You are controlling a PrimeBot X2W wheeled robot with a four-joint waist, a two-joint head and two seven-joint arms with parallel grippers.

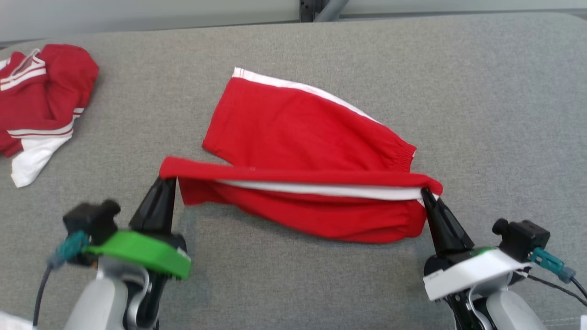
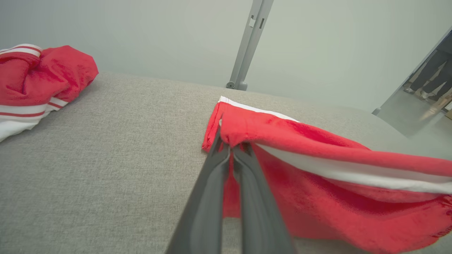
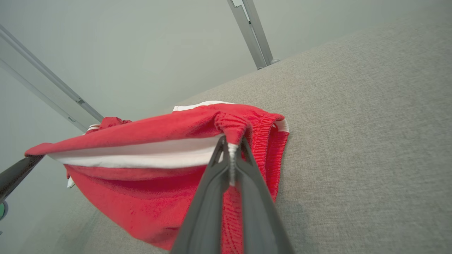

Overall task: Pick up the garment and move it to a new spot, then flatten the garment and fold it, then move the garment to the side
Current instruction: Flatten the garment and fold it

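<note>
The garment (image 1: 293, 133) is a pair of red shorts with a white side stripe, lying on the grey padded table (image 1: 481, 114). Its near edge is lifted and stretched taut between my two grippers. My left gripper (image 1: 168, 179) is shut on the leg-hem corner, seen close in the left wrist view (image 2: 231, 145). My right gripper (image 1: 425, 191) is shut on the elastic waistband corner of the garment (image 3: 176, 134), with its fingertips pinching the cloth in the right wrist view (image 3: 231, 143). Below the raised edge hangs a fold of the garment (image 2: 335, 183), while the far leg rests flat.
A second red and white piece of clothing (image 1: 39, 101) lies crumpled at the table's far left, also in the left wrist view (image 2: 39, 81). A grey metal post (image 2: 249, 42) stands beyond the far edge. A person's legs (image 2: 429, 70) show in the distance.
</note>
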